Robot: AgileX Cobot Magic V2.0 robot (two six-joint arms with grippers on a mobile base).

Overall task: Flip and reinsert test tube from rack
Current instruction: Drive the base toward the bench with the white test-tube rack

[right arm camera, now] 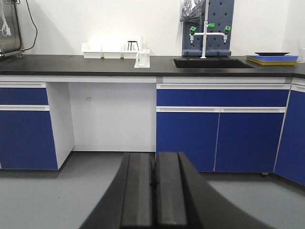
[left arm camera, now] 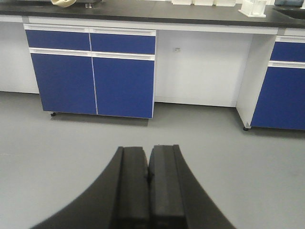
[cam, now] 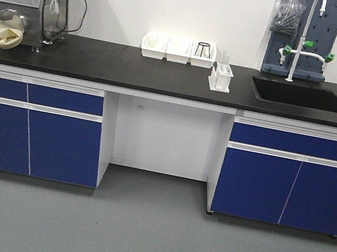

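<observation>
Upright test tube (cam: 226, 59) in rack (cam: 220, 80); left pincer (left arm camera: 149, 174), right pincer (right arm camera: 153, 179) both together, empty

A long black table (cam: 101, 65) is running across the scene above blue cabinets (cam: 60, 146). The white rack (cam: 220, 78) is sitting on it just left of the sunken sink (cam: 301, 96), with thin clear test tubes (cam: 224, 60) standing upright in it, too faint to count. Three white bins (cam: 178, 51) are lining the far wall behind the rack, the right one holding a black wire stand (cam: 203, 48). A white faucet (cam: 297, 54) is rising behind the sink, and a cream bundle (cam: 6, 36) is lying at far left
</observation>
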